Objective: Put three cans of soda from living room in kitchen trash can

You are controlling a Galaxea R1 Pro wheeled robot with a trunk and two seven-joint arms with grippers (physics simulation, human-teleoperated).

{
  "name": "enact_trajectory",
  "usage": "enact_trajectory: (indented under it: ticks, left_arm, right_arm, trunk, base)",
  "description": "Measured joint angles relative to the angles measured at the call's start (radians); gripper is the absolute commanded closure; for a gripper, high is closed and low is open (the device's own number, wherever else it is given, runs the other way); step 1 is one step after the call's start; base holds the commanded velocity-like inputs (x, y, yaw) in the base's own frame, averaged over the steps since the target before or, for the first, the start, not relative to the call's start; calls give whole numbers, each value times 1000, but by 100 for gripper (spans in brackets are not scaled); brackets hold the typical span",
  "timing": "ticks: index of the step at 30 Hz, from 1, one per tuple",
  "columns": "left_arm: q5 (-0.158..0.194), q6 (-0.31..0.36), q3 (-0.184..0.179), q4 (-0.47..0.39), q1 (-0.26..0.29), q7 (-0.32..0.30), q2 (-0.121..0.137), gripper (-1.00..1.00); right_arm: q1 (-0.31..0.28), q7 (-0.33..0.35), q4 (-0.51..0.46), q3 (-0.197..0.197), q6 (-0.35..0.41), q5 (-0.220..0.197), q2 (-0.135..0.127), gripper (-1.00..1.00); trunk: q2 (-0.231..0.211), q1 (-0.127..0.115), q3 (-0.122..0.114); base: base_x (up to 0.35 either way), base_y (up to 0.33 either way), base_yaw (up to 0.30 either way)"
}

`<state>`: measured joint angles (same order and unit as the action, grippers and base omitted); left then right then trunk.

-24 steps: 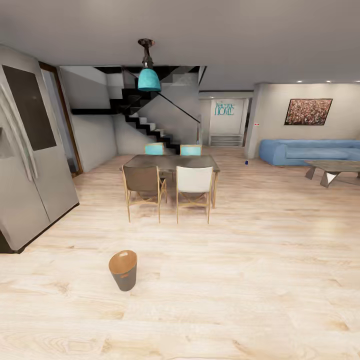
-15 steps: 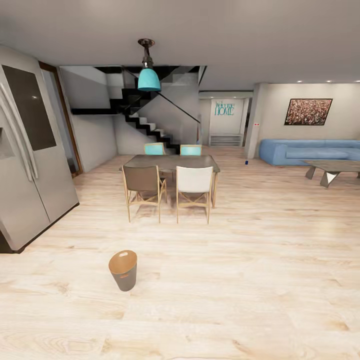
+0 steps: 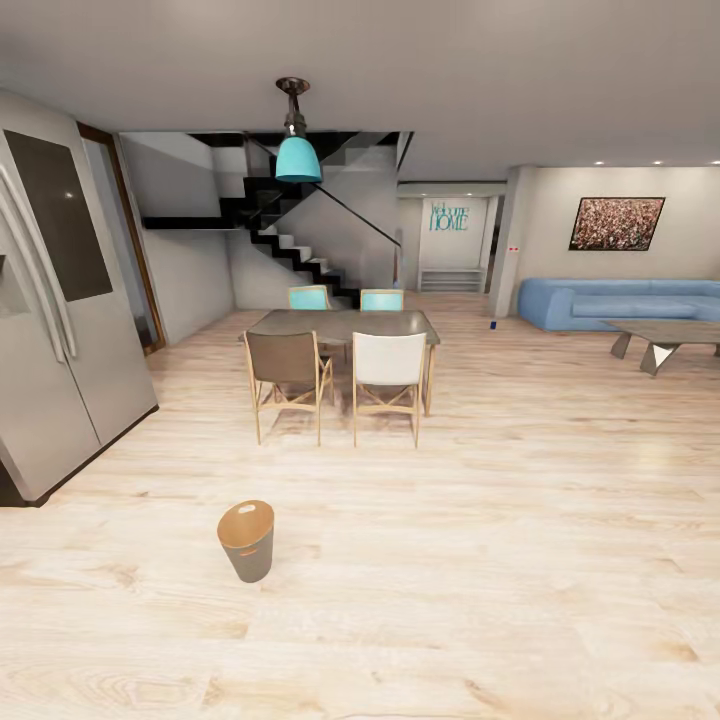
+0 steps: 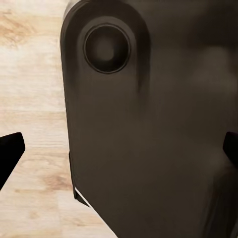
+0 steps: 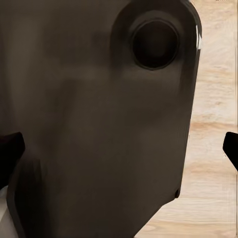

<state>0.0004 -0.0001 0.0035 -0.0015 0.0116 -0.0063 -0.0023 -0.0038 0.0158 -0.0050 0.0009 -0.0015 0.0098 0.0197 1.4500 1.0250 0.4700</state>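
Tash can [image 3: 247, 540] lower left on the floor, one blue can [image 3: 493, 325] tiny by the sofa [image 3: 620, 303] upper right, both hands' fingers spread, empty; long drive risks clipping dining chairs [image 3: 389, 372].

A dark brown-black body panel [image 4: 148, 139] with a smooth matte finish and rounded top corner carries one round recessed socket [image 4: 106, 48] ringed by a raised lip. Its twin panel [image 5: 99, 129] bears a matching round recess [image 5: 155, 43]. Black finger tips [image 4: 10, 151] frame each wrist camera's edges.
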Motion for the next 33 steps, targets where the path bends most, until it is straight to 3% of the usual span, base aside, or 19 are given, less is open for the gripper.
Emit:
enact_trajectory:
  ticks: [9, 10, 11, 17, 22, 24, 28, 29, 33]
  left_arm:
    - [5, -26, -2, -40, 5, 1, 12, -100]
    - [6, -30, -3, -143, 4, 1, 13, -100]
    - [5, -32, -3, -205, 7, 1, 14, -100]
    - [6, -35, -2, -485, 5, -2, 16, -100]
    - [6, -32, -3, -700, 4, -4, 16, -100]
    - [5, -29, -4, -858, 4, -4, 16, -100]
    - [1, -25, -6, -1030, -9, -5, 19, -100]
    - [-1, -25, -8, -1139, -30, -6, 20, -100]
    - [-3, -41, -6, -1314, -113, -24, 22, -100]
  right_arm:
    - [3, 0, -44, 3, -50, 6, -23, -100]
    - [3, 9, -109, 3, -137, 7, -24, -100]
    - [-1, 19, -243, 4, -142, 8, -24, -100]
    - [1, 144, -508, 4, -150, 10, -28, -100]
    - [1, 180, -727, 3, -151, 10, -30, -100]
    - [5, 207, -902, 4, -145, 10, -30, -100]
    - [10, 224, -1065, 4, -139, 11, -30, -100]
    - [12, 229, -1159, 1, -136, 10, -30, -100]
    - [40, 235, -1293, -17, -137, 9, -33, -100]
  trunk:
    - [0, 0, 0]
    - [0, 0, 0]
    - [0, 0, 0]
    - [0, 0, 0]
    - [0, 0, 0]
    - [0, 0, 0]
    - [0, 0, 0]
    - [0, 0, 0]
    - [0, 0, 0]
  base:
    - [0, 0, 0]
    - [0, 0, 0]
    - [0, 0, 0]
    - [0, 0, 0]
    - [0, 0, 0]
    - [0, 0, 0]
    - [0, 0, 0]
    - [0, 0, 0]
    - [0, 0, 0]
